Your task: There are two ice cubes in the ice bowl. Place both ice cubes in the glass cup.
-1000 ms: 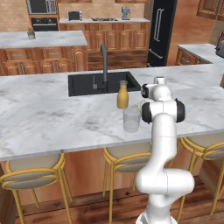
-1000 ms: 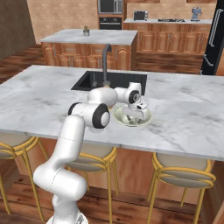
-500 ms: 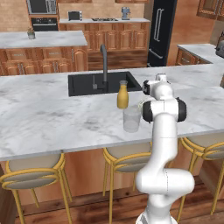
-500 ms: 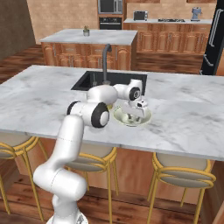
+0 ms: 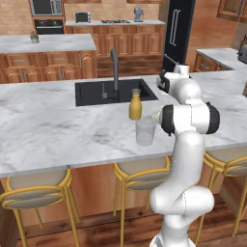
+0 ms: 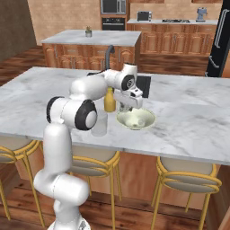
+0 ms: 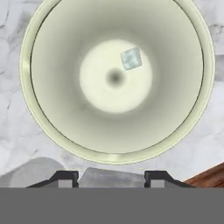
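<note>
- the hand hangs right over the ice bowl, pointing straight down into it. The fingertips are closed in on a pale grey block that fills the gap between them, looks like the held ice cube
- the loose ice cube sits on the bowl floor, around 1 o'clock from the bowl's centre in the hand view
- from the right base view the hand is just above the ice bowl, over its 10 o'clock rim
- the glass cup stands upright on the marble table, near the bowl at its 9 o'clock and not touching it
- in the left base view an orange bottle is at 11 o'clock of the glass cup, close but apart
- the black sink and its faucet are beyond the bottle, at 12 o'clock
</note>
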